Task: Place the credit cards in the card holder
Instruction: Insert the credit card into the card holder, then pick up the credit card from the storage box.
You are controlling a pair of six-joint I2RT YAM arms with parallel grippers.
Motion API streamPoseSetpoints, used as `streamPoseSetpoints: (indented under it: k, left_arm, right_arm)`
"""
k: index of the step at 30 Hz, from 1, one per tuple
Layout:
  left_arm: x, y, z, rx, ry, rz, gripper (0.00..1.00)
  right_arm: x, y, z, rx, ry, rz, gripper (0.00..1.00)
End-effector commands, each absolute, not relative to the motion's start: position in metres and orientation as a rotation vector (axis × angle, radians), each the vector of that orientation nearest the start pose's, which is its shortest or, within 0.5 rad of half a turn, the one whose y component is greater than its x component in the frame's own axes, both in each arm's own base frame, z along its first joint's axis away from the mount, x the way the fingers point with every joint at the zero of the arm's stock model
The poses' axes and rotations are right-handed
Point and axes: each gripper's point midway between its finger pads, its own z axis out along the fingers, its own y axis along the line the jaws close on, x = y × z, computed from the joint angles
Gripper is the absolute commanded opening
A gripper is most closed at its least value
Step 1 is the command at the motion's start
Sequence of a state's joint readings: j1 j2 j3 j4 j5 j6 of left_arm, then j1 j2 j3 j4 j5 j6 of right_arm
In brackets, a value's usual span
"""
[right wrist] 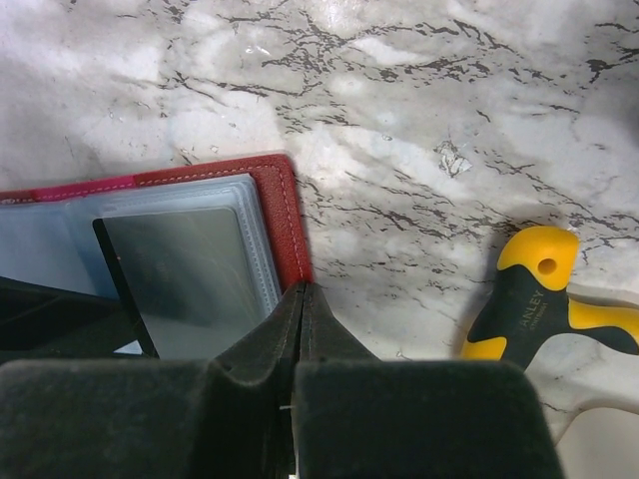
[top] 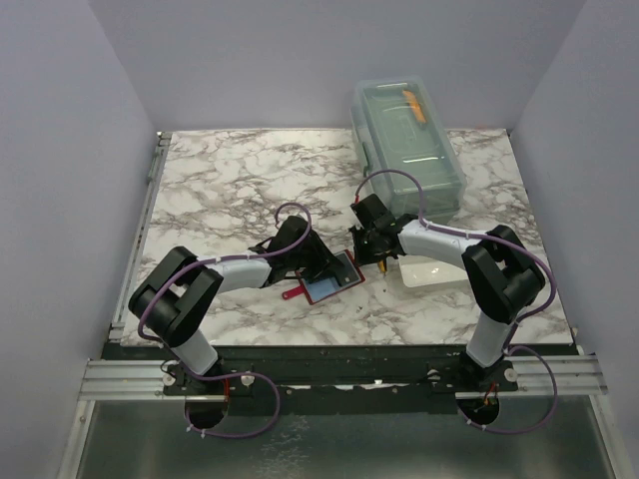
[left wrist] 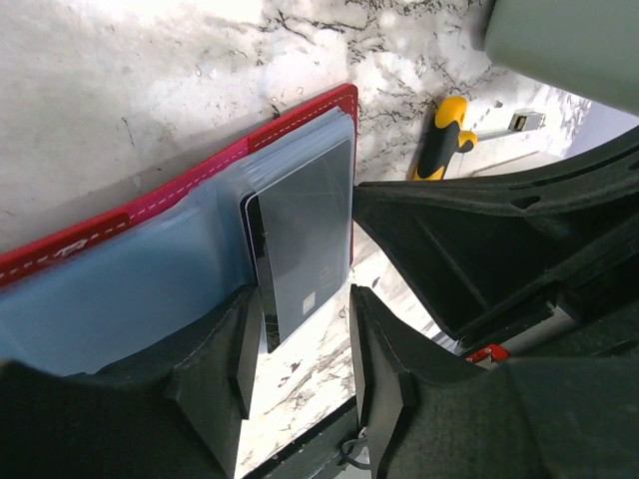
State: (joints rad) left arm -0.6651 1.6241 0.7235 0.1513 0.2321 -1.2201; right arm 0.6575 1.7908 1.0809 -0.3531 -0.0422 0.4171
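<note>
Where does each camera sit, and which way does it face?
Top external: above and behind, looking down at the table; both arms show.
Left wrist: left arm, facing the card holder and card; parted jaws show.
Right wrist: right arm, facing down; shut jaws show.
Shared: both wrists see the card holder and tool handle.

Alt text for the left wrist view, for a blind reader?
A dark credit card sits partly in a clear sleeve of the open red card holder, its near end between the fingers of the left gripper. A yellow-and-black tool handle lies beyond on the marble table.
</note>
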Motion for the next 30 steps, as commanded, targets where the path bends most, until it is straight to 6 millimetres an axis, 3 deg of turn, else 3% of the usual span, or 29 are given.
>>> streamPoseSetpoints:
  k: [1,8,15,21,25,28,30]
  left_arm:
    - [0.259,-0.317,0.062,-0.554,2.543,-1.207,0.47]
    - [0.268,-0.325,0.052,-0.543,2.546,-1.179,0.48]
    - [0.259,-0.290,0.051,-0.571,2.576,-1.063,0.61]
    - [0.251,-0.267,0.074,-0.442,2.583,-0.982,0.67]
    - [0.249,-0.257,0.094,-0.394,2.560,-1.019,0.69]
    - [0.251,-0.259,0.126,-0.272,2.512,-1.115,0.74]
    - [0.254,-0.262,0.152,-0.151,2.485,-1.146,0.76]
  right_arm:
    - [0.275,0.264,0.022,-0.349,2.712,0.469,0.00]
    - [0.264,0.286,0.030,-0.333,2.711,0.613,0.00]
    - [0.285,0.259,0.043,-0.323,2.662,0.375,0.01]
    - [0.308,0.251,0.078,-0.432,2.585,0.266,0.08]
    - [0.313,0.251,0.119,-0.468,2.526,0.271,0.12]
    - [0.314,0.234,0.154,-0.428,2.452,0.218,0.21]
    - [0.314,0.207,0.172,-0.380,2.416,0.121,0.24]
